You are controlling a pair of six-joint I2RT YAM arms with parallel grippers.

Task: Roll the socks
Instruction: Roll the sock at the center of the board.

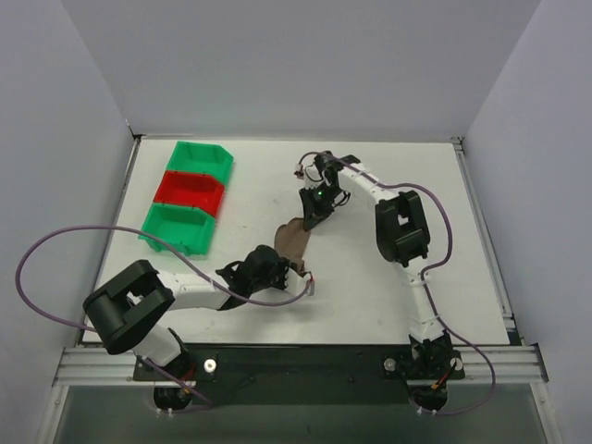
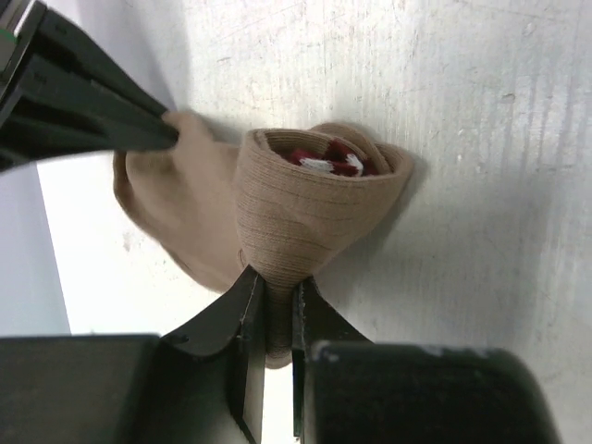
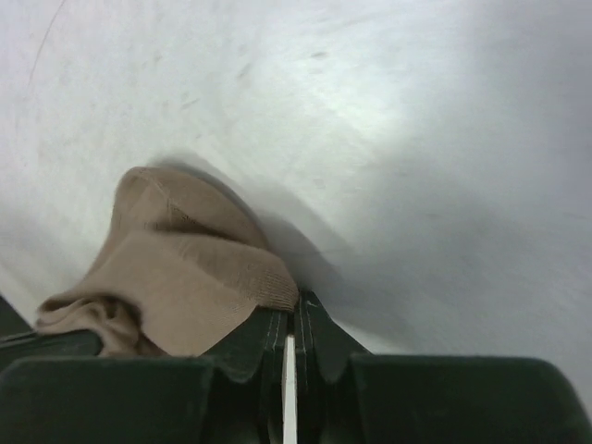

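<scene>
On the white table (image 1: pixel 398 185), near its middle and apart from the bins (image 1: pixel 190 196), the socks (image 1: pixel 294 240) sit as a half-made roll, with the striped cuff tucked inside a tan cup. The left gripper (image 2: pixel 273 319) pinches the roll's base. The right gripper (image 3: pixel 289 314) has its jaws pressed together on the loose toe end. Rolling looks about midway. The next move calls for wrapping that loose end over the bundle without the base slipping.

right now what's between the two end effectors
Only the tan sock, spanning from the left end effector to the right end effector; the top view shows it.
</scene>
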